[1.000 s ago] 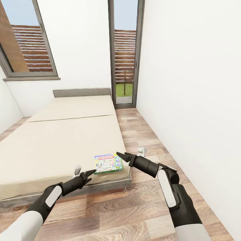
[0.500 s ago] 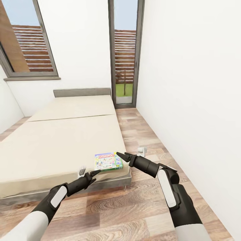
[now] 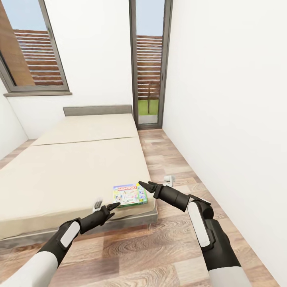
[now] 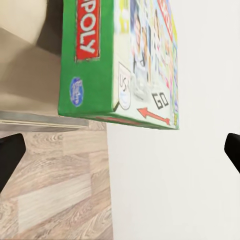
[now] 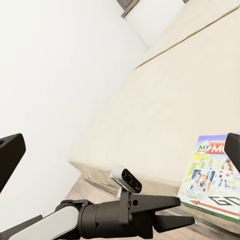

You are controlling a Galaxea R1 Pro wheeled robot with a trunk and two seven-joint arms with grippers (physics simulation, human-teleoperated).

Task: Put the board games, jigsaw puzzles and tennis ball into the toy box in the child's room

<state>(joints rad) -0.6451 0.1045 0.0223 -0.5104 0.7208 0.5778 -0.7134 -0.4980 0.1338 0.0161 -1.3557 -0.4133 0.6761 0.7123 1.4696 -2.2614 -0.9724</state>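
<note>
One board game, a white and green Monopoly box [image 3: 128, 195], lies flat on the near right corner of the bed [image 3: 71, 171]. My left gripper [image 3: 113, 208] hangs open just off the mattress edge, in front of the box's near left corner. In the left wrist view the box's green side [image 4: 95, 65] stands close ahead between the spread fingers. My right gripper [image 3: 144, 184] is open at the box's right edge. The right wrist view has the box [image 5: 212, 175] and the left gripper [image 5: 186, 211]. The table, toy box, jigsaw puzzles and tennis ball are out of view.
A white wall [image 3: 223, 119] runs along the right, leaving a strip of wooden floor [image 3: 171, 159] beside the bed. A glass door [image 3: 149, 63] stands at the far end, and a window [image 3: 32, 52] at the back left. A grey headboard [image 3: 97, 110] closes the bed's far side.
My left arm has swung a little to the right along the bed's near edge, toward the Monopoly box. The right arm and the box have stayed put.
</note>
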